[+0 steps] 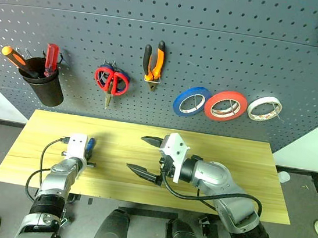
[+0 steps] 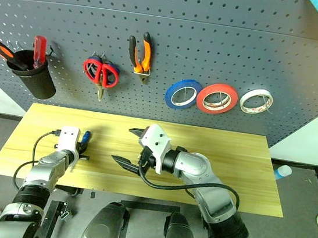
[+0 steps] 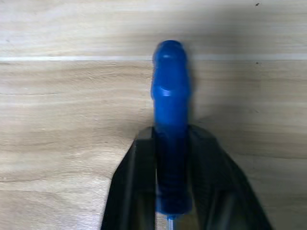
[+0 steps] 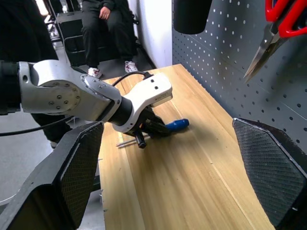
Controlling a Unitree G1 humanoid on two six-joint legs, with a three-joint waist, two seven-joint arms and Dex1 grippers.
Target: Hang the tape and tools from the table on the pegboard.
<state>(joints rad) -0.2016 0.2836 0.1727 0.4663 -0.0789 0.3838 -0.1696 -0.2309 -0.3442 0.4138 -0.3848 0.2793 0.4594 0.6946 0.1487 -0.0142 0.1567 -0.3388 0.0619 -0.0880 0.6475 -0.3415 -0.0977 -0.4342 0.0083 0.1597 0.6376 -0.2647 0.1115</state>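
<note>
Now I am clamping my left gripper (image 3: pixel 170 191) on a blue-handled screwdriver (image 3: pixel 170 120) lying on the table (image 1: pixel 230 158), while my right gripper (image 1: pixel 148 158) is hovering with fingers wide apart. Tape (image 1: pixel 226 105), pliers (image 1: pixel 154 61) and scissors (image 1: pixel 110 81) are hanging on the pegboard (image 1: pixel 227 46).

Three tape rolls (image 1: pixel 226 105), three screwdrivers (image 3: pixel 170 124)

Bench (image 1: pixel 235 164) is wide open on its right half, but the right claw (image 1: pixel 147 155) hangs spread over the middle, the left claw (image 1: pixel 88 152) sits clamped on a blue-handled tool (image 3: pixel 170 120) on the left part, and the pegboard (image 1: pixel 227 46) hooks above are crowded mid-row.
</note>
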